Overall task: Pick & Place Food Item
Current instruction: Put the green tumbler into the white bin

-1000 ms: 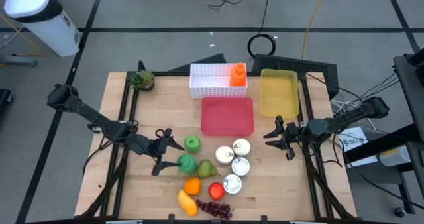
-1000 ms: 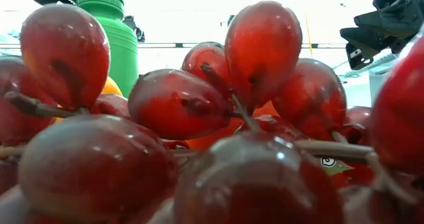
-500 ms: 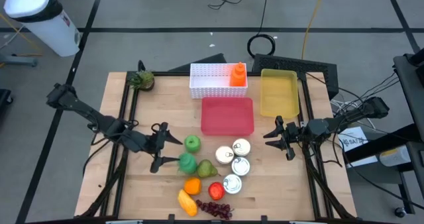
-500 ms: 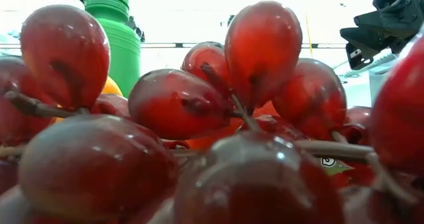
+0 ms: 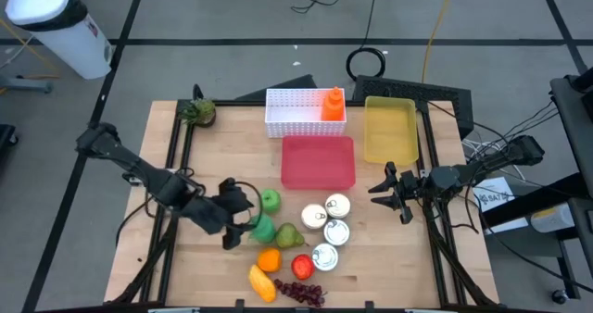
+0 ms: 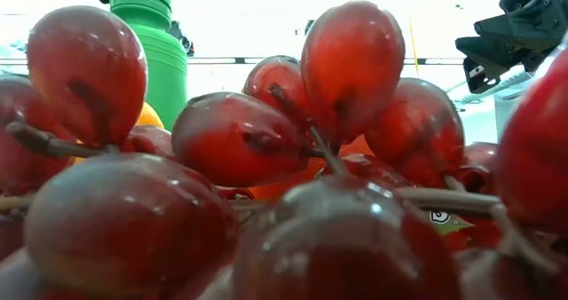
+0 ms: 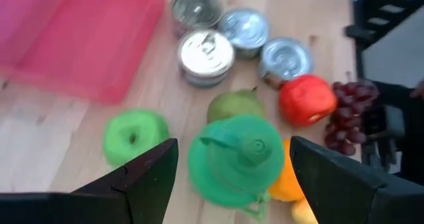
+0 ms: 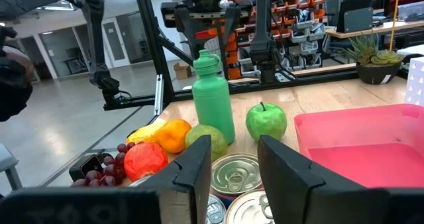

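While your left hand [image 7: 232, 168] is hovering above the tall green plastic bottle [image 7: 236, 159], its fingers are standing apart with nothing between them, one on each side of the cap, which looks like a line-up for a drop onto the bottle. You are seeing that bottle standing upright on the wooden worktop [image 5: 204, 156], in the middle of the food cluster: the round green apple [image 7: 135, 137] is sitting just beside it, the green pear [image 7: 235, 105] is just past it, and the orange fruit [image 7: 289, 182] is peeking out from under its edge. Because these neighbours are crowding it, you are probably needing a straight descent. Beyond them, four silver tin cans [image 7: 204, 50], the red apple [image 7: 306, 99] and dark red grapes [image 7: 350, 103] are lying, with the shallow pink plastic tray [image 7: 99, 38] waiting farther off. Your right hand [image 5: 394, 192] is resting near the worktop's right edge, fingers slightly parted and holding nothing.
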`<act>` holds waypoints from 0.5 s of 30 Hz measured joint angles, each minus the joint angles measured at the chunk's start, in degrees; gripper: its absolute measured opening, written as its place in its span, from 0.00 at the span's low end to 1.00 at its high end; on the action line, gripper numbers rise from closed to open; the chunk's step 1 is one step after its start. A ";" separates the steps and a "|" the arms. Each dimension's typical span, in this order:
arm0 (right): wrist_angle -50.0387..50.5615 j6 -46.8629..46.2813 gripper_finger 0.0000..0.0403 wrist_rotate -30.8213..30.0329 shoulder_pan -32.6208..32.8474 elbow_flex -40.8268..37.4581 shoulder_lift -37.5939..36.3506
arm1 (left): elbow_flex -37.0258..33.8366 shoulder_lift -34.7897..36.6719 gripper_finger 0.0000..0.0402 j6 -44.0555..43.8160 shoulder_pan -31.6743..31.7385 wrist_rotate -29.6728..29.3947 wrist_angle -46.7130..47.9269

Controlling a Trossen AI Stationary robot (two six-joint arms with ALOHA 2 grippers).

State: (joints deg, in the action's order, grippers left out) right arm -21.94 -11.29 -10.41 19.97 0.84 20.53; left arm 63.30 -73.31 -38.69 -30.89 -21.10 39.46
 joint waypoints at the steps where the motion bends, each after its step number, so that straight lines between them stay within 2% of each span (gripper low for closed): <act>1: -0.02 0.00 0.27 -0.02 0.00 0.00 -0.02 | 1.69 -1.16 0.75 -1.75 0.19 0.01 2.18; 4: -0.02 0.00 0.27 0.00 0.00 0.00 0.00 | 6.04 -4.07 0.75 -7.07 0.82 0.47 6.93; 8: -0.02 0.00 0.28 0.00 0.00 0.00 0.00 | 9.47 -6.64 0.75 -11.60 2.03 4.59 7.89; 12: 0.00 0.02 0.27 -0.02 0.00 0.00 0.00 | 10.63 -8.18 0.75 -15.59 2.98 8.91 7.03; 15: -0.01 0.01 0.28 -0.01 0.01 0.00 -0.01 | 10.63 -9.33 0.75 -17.00 3.26 9.95 7.36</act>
State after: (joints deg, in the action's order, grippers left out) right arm -21.95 -11.27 -10.43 19.97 0.84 20.53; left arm 73.93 -82.65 -55.69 -27.64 -11.16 46.82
